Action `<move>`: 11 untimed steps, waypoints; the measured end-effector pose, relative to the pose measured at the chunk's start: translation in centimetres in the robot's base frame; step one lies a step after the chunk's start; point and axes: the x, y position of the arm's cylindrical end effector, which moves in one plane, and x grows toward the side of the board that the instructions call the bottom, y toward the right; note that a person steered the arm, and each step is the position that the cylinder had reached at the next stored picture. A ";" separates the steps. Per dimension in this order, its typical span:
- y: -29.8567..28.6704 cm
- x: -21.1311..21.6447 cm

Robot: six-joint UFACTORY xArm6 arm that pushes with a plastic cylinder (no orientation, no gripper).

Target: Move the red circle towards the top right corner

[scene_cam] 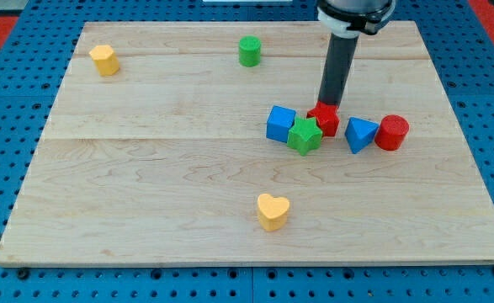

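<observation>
The red circle (392, 132), a short red cylinder, stands at the view's right, touching the right side of a blue triangular block (360, 135). My tip (328, 104) is to its left, at the top edge of a second red block (326, 119), a star. That red block touches a green star block (305, 135), and a blue cube (281, 124) sits against the star's left side.
A green cylinder (249, 51) stands near the view's top centre. A yellow block (104, 60) is at the top left. A yellow heart (273, 211) lies low in the middle. The wooden board (146, 168) lies on a blue pegboard.
</observation>
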 end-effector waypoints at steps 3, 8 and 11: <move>12.7 -3.1; 7.7 13.4; 5.5 11.1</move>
